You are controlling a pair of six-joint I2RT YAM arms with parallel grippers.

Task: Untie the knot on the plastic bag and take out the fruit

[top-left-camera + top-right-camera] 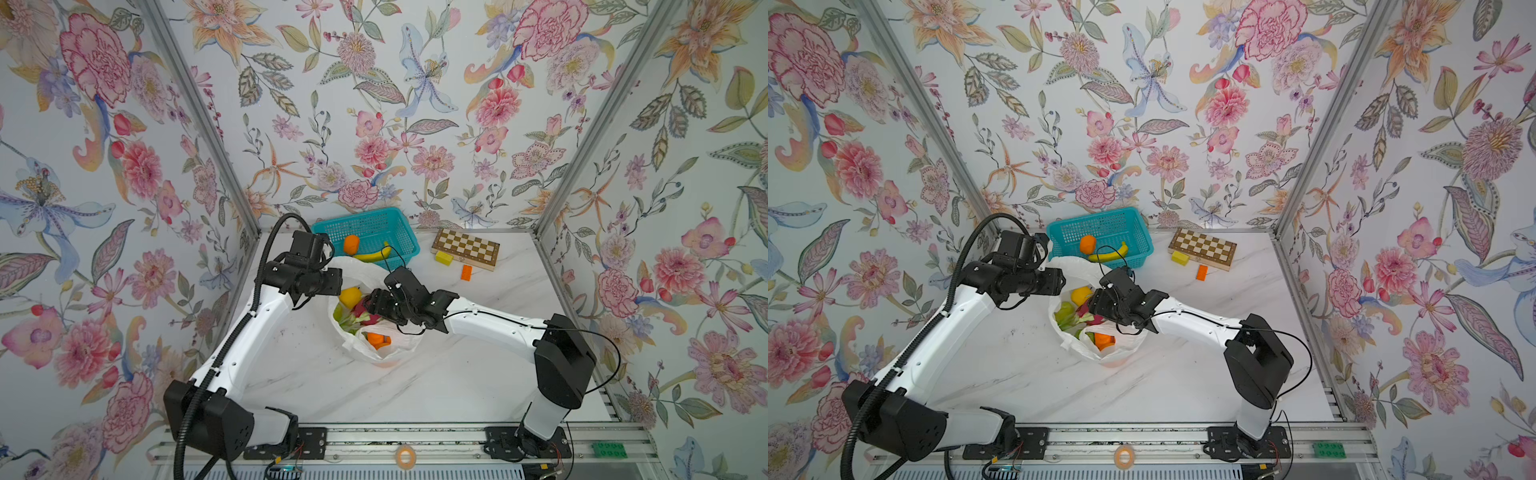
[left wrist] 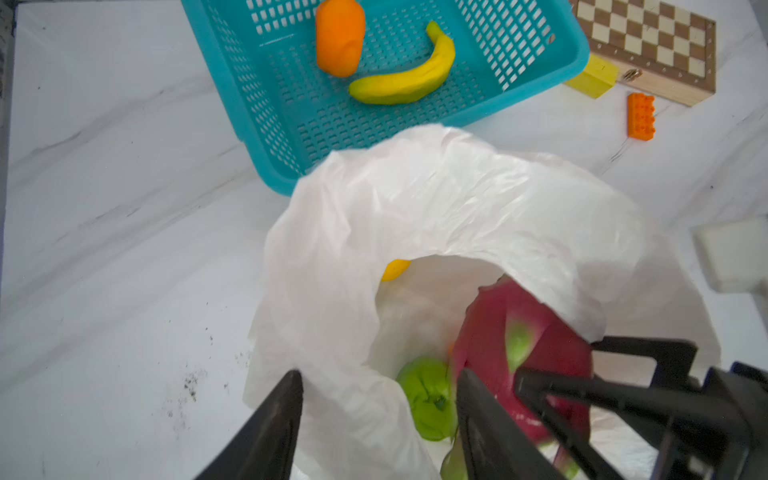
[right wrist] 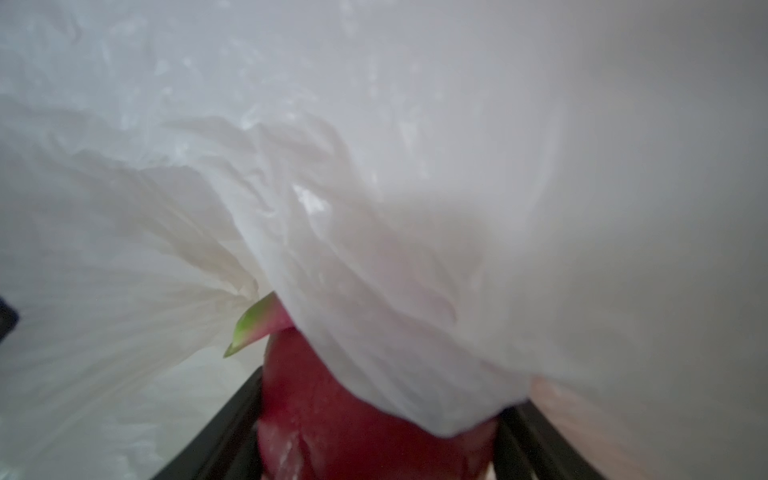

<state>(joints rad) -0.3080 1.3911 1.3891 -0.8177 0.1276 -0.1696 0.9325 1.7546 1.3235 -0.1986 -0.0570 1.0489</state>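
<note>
The plastic bag [image 1: 361, 270] [image 1: 1075, 268] sits mid-table with its mouth wide open; no knot shows. The fruit lies inside it: a yellow round one [image 1: 350, 296], green ones [image 1: 345, 318], an orange [image 1: 377, 340] and a magenta dragon fruit [image 2: 528, 340]. My right gripper [image 3: 382, 395] reaches into the bag from the right, shut on the dragon fruit [image 3: 332, 415], with bag film [image 3: 415, 166] draped over it. At the bag's left edge my left gripper [image 2: 380, 374] stands open. Its jaws straddle the bag's rim [image 2: 353, 395], with a green fruit [image 2: 428, 399] beside one finger.
Just behind the bag stands a teal basket [image 1: 399, 224] holding an orange piece [image 1: 351, 244] and a banana [image 1: 374, 254]. At the back right lie a chessboard [image 1: 465, 248], a yellow block [image 1: 444, 257] and an orange brick [image 1: 466, 272].
</note>
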